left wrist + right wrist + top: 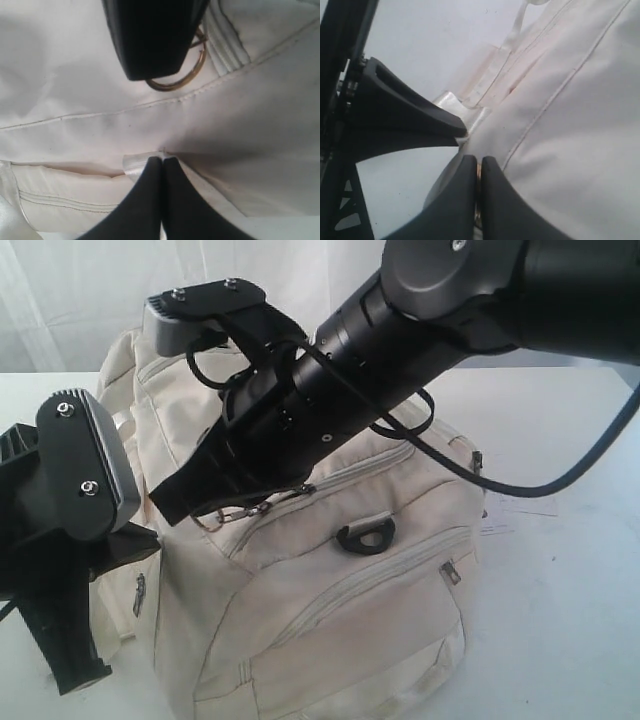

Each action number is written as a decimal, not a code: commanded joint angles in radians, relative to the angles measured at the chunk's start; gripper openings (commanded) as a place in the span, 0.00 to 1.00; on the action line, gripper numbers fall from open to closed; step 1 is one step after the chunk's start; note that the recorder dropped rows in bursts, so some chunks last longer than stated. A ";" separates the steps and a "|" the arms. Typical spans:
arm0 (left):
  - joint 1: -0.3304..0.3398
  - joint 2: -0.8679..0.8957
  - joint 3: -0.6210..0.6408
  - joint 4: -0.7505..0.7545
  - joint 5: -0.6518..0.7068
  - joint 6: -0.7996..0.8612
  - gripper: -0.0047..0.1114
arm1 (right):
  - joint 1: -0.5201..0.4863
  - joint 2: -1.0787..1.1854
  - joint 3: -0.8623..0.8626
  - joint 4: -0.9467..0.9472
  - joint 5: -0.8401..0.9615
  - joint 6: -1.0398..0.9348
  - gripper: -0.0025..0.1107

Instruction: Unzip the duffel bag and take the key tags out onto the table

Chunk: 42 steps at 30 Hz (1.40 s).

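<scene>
The cream-white duffel bag (330, 580) stands on the white table (560, 600), and its top zipper (360, 472) looks closed. My right gripper (172, 508) reaches across the bag to its left end. It is shut on the zipper's brass pull ring (177, 82), and metal shows between its fingers (479, 161). My left gripper (162, 160) is shut on a white fabric tab (136, 165) at that same end of the bag (570, 125). Both gripper tips sit close together. The key tags are hidden.
A black strap ring (366, 536) sits on the bag's top, above the closed side pocket zippers (400, 565). The right arm's cable (530, 488) loops over the bag's right side. A paper slip (515, 512) lies on the table at the right.
</scene>
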 commanded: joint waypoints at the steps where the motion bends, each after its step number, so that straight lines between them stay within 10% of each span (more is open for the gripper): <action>1: -0.009 -0.015 -0.005 -0.007 -0.033 -0.010 0.04 | 0.023 -0.008 -0.006 0.022 -0.009 -0.007 0.02; 13: -0.009 -0.015 -0.005 -0.007 -0.033 -0.010 0.04 | 0.075 0.002 -0.006 -0.007 -0.009 -0.007 0.04; 23: -0.009 -0.017 -0.005 -0.007 -0.035 -0.010 0.04 | 0.071 -0.012 -0.006 -0.153 0.001 0.050 0.68; 32: -0.009 -0.017 -0.005 -0.007 -0.036 -0.010 0.04 | 0.057 -0.086 -0.087 -0.648 0.066 0.336 0.59; 42: -0.009 -0.017 -0.005 -0.007 -0.036 -0.010 0.04 | 0.028 0.014 -0.087 -0.626 0.127 0.297 0.56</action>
